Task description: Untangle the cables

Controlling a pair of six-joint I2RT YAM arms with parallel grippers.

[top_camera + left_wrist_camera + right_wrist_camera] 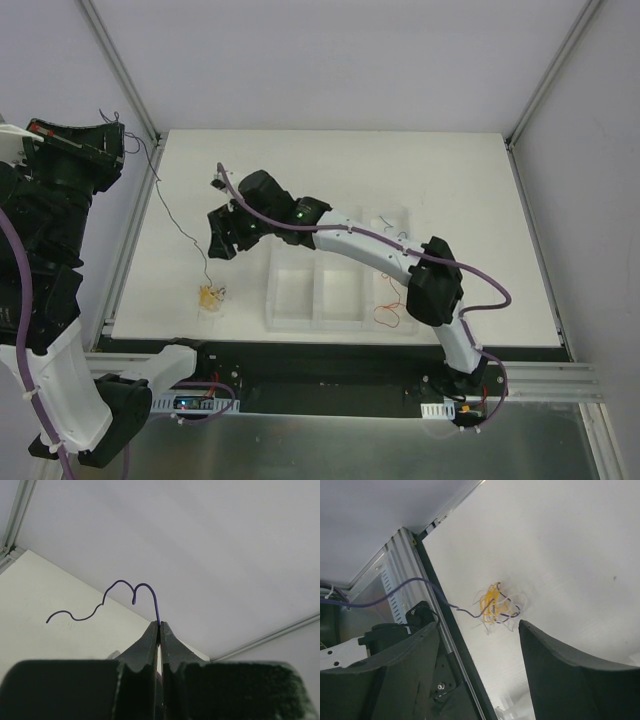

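The tangle (210,295), mostly yellow with pale and purple strands, lies on the worktop (400,170) at the lower left of the top view, close to the near-left edge. One purple wire (175,215) rises from it in a long slanted line to the upper left. There the left gripper (122,140) hangs high above the worktop's left edge, shut tight on the wire. In its wrist view, the fingertips (159,626) are pressed together on the wire (120,582), whose free end curls beyond them.

The right gripper (222,245) is much nearer the tangle, just up-frame and slightly right of it, with jaws apart. In its wrist view the tangle (495,607) sits ahead of the gap in the gripper (477,627), a little above centre. The wire (415,579) leads off left, so the pull axis likely runs across the jaws.
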